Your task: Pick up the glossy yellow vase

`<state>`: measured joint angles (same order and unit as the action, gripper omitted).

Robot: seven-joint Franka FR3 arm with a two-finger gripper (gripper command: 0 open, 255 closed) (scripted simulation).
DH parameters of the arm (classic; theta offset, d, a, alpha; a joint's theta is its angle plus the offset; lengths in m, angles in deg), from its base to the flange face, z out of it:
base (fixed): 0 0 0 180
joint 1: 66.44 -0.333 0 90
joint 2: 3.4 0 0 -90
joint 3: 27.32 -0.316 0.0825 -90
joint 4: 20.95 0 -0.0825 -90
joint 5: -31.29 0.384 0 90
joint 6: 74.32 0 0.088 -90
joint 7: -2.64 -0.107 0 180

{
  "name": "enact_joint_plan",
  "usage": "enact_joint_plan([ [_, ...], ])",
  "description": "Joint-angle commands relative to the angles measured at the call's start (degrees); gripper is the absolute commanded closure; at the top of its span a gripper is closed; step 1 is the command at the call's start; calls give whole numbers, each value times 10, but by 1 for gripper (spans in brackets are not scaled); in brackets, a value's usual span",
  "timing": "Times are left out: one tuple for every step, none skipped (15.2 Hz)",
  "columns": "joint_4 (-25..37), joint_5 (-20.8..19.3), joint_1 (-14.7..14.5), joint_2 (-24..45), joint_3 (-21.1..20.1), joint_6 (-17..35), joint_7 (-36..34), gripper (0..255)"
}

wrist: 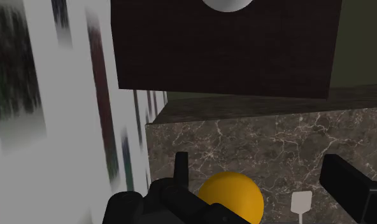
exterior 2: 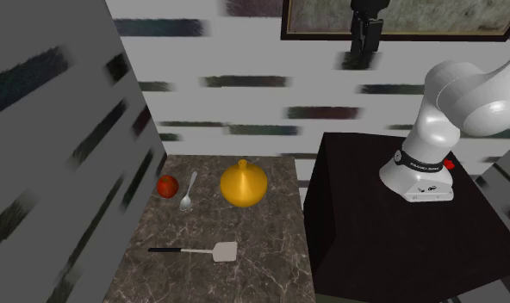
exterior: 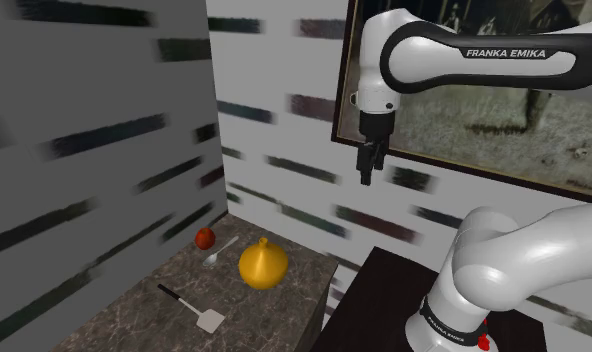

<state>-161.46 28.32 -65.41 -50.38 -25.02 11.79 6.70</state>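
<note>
Shoulder view: marble counter (exterior: 104,310) bears yellow vase (exterior: 263,265); striped walls (exterior: 284,120).

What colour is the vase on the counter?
The vase is a glossy orange-yellow, clearest in the second exterior view.

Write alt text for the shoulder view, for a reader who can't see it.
A yellow vase stands on a dark marble counter, the gripper hanging empty high above it toward the view's right. A spoon, a red fruit and a spatula lie near the vase; the white arm rises from its stand at lower right.
</note>
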Motion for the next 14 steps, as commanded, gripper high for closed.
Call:
enact_joint_plan([
  [0,0,0,0,0,0,0,0],
  [-8,2,-2,12,-1,22,-2,0],
  [-16,4,-4,24,-2,44,-3,0],
  [-22,5,-6,38,-3,66,-4,0],
  [-28,7,-7,52,-5,88,-6,0],
  [-33,9,-9,67,-6,110,-7,0],
  [-37,10,-11,83,-7,132,-8,0],
  [-40,12,-13,100,-8,154,-9,0],
  [-42,13,-15,118,-10,176,-10,0],
  [-43,15,-16,136,-11,198,-11,0],
  [-44,16,-18,155,-12,219,-12,0],
  [-43,18,-20,174,-13,240,-13,0],
  [-42,19,-22,194,-14,261,-14,0],
  [-40,20,-24,214,-16,282,-15,0],
])
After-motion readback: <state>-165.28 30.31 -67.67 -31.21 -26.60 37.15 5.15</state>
